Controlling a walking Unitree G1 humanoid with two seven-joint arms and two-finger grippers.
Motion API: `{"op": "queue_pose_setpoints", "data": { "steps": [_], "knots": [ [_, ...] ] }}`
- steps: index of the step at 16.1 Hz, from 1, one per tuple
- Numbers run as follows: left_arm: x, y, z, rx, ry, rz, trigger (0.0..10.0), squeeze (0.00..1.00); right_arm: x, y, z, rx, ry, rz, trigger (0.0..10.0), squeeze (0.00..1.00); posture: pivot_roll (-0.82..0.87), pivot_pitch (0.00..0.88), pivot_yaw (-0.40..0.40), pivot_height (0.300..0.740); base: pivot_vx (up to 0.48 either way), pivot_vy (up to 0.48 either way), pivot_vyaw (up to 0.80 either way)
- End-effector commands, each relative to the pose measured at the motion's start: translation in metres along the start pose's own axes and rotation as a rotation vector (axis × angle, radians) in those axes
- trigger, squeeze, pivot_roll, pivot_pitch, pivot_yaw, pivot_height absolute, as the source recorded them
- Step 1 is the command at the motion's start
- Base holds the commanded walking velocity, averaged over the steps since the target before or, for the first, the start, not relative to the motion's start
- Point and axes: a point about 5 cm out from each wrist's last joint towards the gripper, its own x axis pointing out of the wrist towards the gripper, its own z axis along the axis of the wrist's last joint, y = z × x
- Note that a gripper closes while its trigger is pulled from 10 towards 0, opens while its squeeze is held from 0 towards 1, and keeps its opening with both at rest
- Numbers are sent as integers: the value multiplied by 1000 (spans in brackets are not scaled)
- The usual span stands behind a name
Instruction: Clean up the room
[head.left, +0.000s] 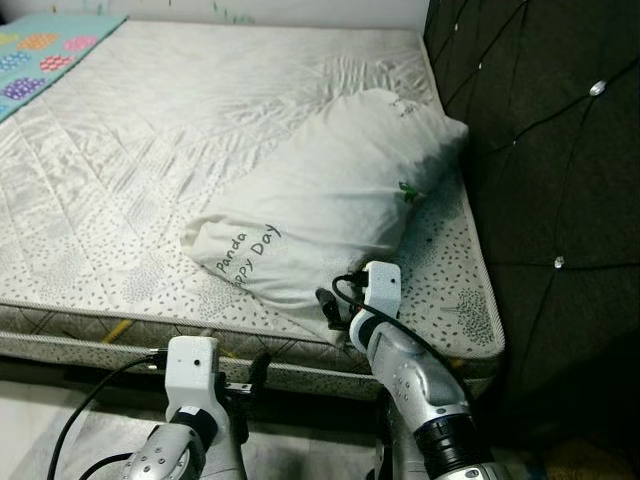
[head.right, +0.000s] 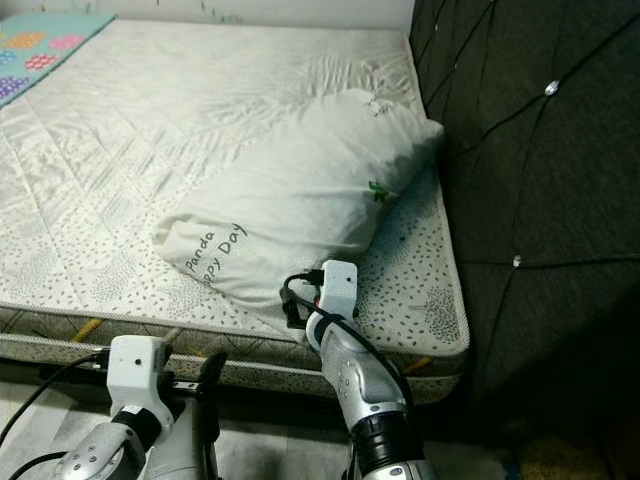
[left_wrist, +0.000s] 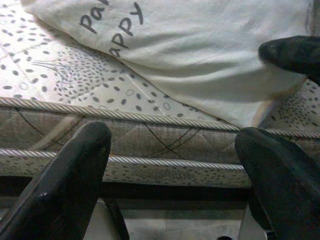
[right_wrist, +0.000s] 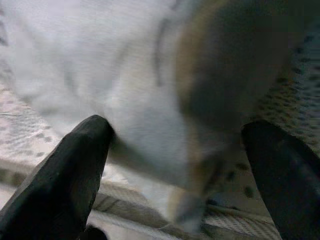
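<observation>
My right gripper (right_wrist: 175, 165) is spread wide at the pillow's (head.left: 330, 200) near corner, so I should push in deep before I squeeze.

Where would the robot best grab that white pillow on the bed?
Probably the pillow's near corner, which lies flat and thin by the mattress edge, approached from the long side where the robot stands. The right pincer is open right there; the left pincer is open, lower, facing the mattress side.
</observation>
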Motion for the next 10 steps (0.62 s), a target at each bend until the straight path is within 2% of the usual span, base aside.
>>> {"op": "queue_pose_setpoints", "data": {
  "steps": [1, 6, 8, 9, 10],
  "knots": [
    [-1, -1, 3, 7, -4, 8, 10000, 0, 2, 48, -12, 78, 15, 69, 10000, 0, 84, 131, -8, 574, 0, 0, 0],
    [-2, 1, 3, 6, -5, 19, 10000, 0, 10, 61, -7, 89, -8, 64, 10000, 0, 96, 119, -18, 574, 0, 0, 0],
    [-1, 0, 4, 6, -7, 19, 10000, 0, 12, 67, -5, 117, -21, 78, 1608, 0, 98, 114, -17, 574, 0, 0, 0],
    [-1, -1, 4, 7, -8, 18, 10000, 0, 12, 69, -4, 130, -28, 89, 0, 0, 98, 112, -17, 574, 0, 0, 0],
    [0, -1, 5, 8, -10, 17, 10000, 0, 12, 72, -3, 154, -39, 106, 0, 0, 100, 109, -16, 574, 0, 0, 0]
  ]
}}
